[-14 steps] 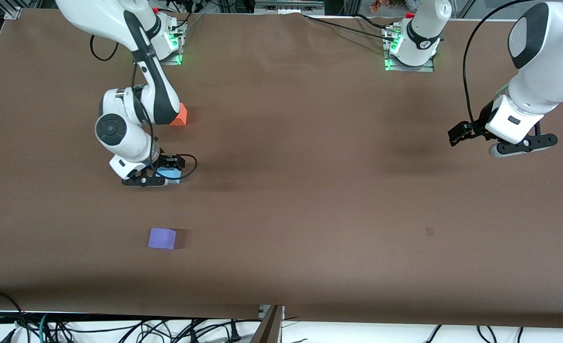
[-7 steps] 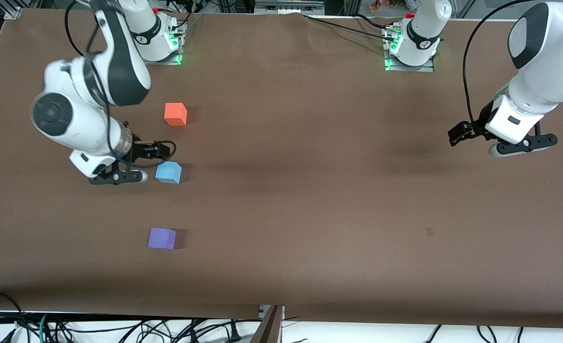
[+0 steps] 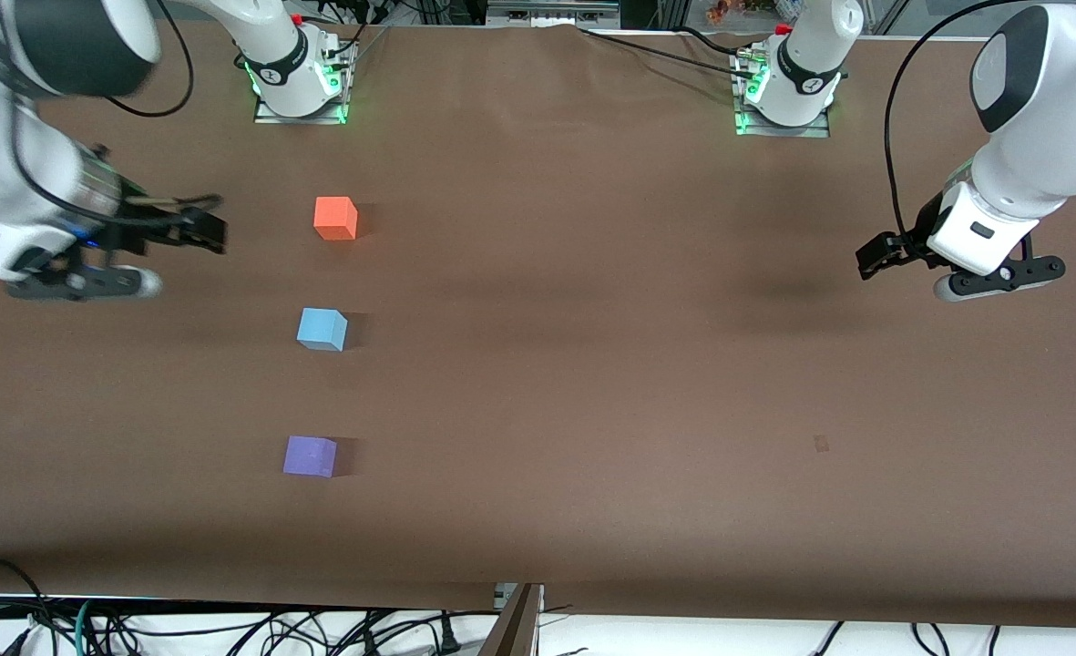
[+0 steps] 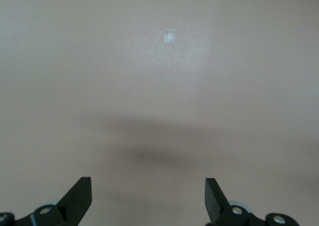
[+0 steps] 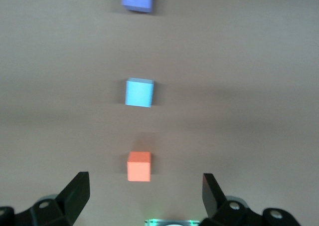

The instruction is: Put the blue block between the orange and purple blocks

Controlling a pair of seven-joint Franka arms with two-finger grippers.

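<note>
Blue block (image 3: 322, 329) sits on table (image 3: 592, 364) btwn orange block (image 3: 335, 219) & purple block (image 3: 310, 456). Right gripper (image 3: 82, 282), jaws spread, empty, hangs at right arm's end; left gripper (image 3: 998, 282) waits, spread.

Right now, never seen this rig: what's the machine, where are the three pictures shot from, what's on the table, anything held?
Two white robot arms are bolted along one edge of a brown table. The front view looks down from across the table; the other two come from cameras on each wrist. Three cubes lie in a row toward the right arm's end: the orange block farthest from the front camera, the blue block between, the purple block nearest. The right hand is open and empty, beside the row. The left hand waits open over bare table. Nothing is held.
</note>
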